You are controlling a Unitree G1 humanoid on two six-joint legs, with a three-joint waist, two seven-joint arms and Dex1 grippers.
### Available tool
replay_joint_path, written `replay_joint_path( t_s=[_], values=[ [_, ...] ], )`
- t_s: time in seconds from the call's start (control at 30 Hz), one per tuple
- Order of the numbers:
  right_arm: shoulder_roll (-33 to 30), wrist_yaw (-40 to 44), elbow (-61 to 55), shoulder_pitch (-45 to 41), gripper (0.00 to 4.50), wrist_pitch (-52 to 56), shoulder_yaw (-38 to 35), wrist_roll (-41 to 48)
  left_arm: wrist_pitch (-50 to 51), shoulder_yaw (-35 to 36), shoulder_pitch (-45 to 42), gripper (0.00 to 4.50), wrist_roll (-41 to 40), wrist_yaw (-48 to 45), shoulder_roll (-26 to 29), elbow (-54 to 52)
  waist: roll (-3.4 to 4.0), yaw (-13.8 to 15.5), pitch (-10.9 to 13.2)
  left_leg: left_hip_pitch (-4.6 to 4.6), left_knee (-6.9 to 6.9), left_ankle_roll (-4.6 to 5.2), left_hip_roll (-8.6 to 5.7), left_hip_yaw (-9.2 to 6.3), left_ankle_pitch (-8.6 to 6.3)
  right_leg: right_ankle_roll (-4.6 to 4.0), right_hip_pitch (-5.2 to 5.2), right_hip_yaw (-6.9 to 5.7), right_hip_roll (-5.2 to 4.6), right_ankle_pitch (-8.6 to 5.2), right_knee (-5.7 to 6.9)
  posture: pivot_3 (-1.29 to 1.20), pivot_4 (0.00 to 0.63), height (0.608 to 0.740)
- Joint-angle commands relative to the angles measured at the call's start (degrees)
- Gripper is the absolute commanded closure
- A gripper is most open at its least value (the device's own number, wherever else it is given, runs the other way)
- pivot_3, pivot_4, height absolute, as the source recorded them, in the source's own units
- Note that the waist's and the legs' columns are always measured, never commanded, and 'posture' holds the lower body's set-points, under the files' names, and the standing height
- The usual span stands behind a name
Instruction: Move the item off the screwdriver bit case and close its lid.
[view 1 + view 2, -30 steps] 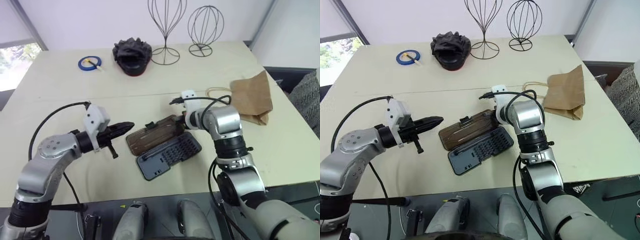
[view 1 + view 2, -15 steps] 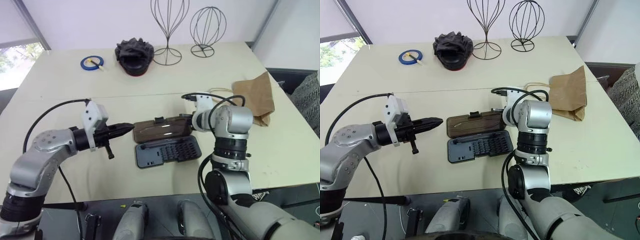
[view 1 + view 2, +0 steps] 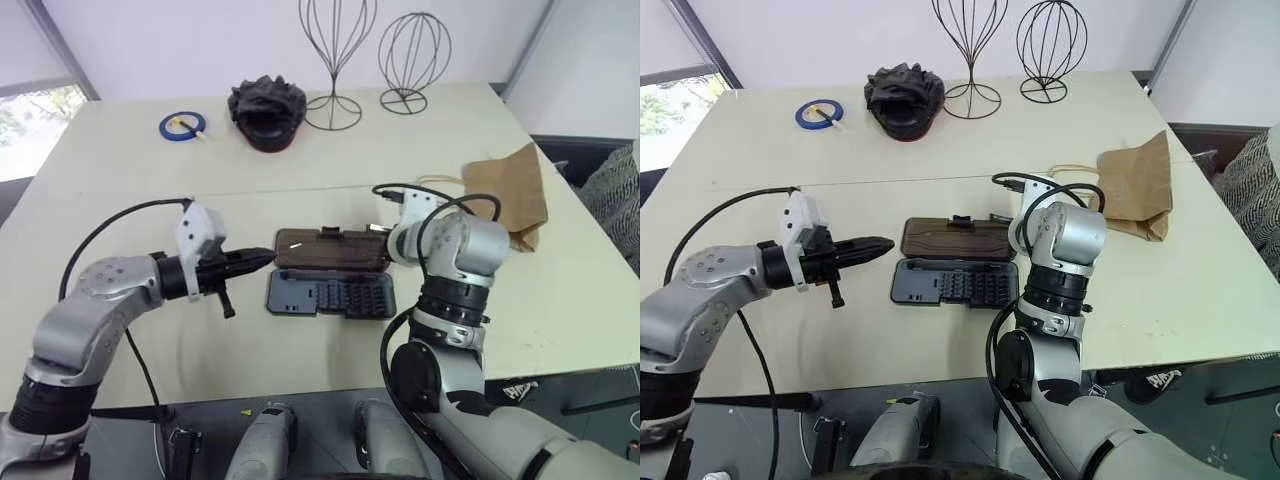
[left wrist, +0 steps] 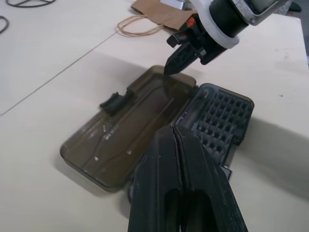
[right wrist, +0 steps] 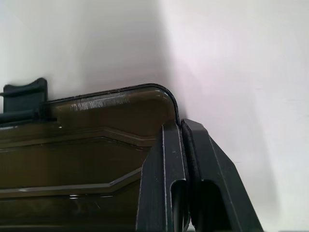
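1. Right gripper [image 4: 170, 68]: its two black fingers are pressed together with the thin rim between them, the tips at the far corner of the smoky-brown translucent lid [image 3: 958, 238].
2. Left gripper [image 3: 886, 244]: its black fingers are shut on nothing, pointing level toward the lid's near short end, just beside it.
3. Flat rectangular dark plastic screwdriver bit case [image 3: 330, 278]: lies open between the two grippers on the pale beige table [image 3: 130, 180]; the lid lies flat, its small black latch tab [image 4: 115, 101] on the outer long edge.
4. Grey bit tray [image 3: 955, 285]: hinged alongside the lid, on the robot's side of it, rows of small bits showing.
5. Small crumpled brown kraft paper bag [image 3: 1133, 189]: rests on the table beyond and to the right of the right gripper, well apart from the case, its thin beige loop handles [image 4: 138, 25] trailing toward the case.
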Motion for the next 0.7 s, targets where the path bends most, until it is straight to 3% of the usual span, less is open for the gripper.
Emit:
replay_joint_path(
  t_s=[0.03, 0.4, 0.7],
  values=[
    [5.38, -0.69, -2.13, 2.86, 4.48, 0.35, 0.42, -0.62, -1.39, 0.39, -0.71, 4.5, 0.96, -0.19, 0.18, 0.13, 0.01, -0.16, 0.01, 0.0, 0.0, 0.0, 0.0, 0.0, 0.0, 0.0, 0.0, 0.0, 0.0, 0.0, 0.0, 0.0, 0.15, 0.74],
    [2.73, 4.57, -2.06, 5.13, 4.48, 0.35, 11.16, 7.42, -2.5, 0.63, -0.83, 4.5, 2.2, 0.15, -0.53, 0.74, 0.06, -1.65, 0.05, -0.01, -0.11, 0.0, 0.05, 0.01, 0.0, -0.01, -0.09, 0.01, 0.03, 0.0, 0.01, 0.0, 0.15, 0.74],
    [0.4, 1.2, -2.89, 7.45, 4.48, 0.35, 13.71, 14.46, -2.49, 1.16, 0.36, 4.5, 2.35, 0.99, -0.43, -0.49, 0.08, -1.63, 0.06, -0.01, -0.17, 0.0, 0.09, -0.05, 0.0, -0.01, -0.16, 0.04, 0.04, -0.01, 0.0, 0.0, 0.15, 0.74]
  ],
)
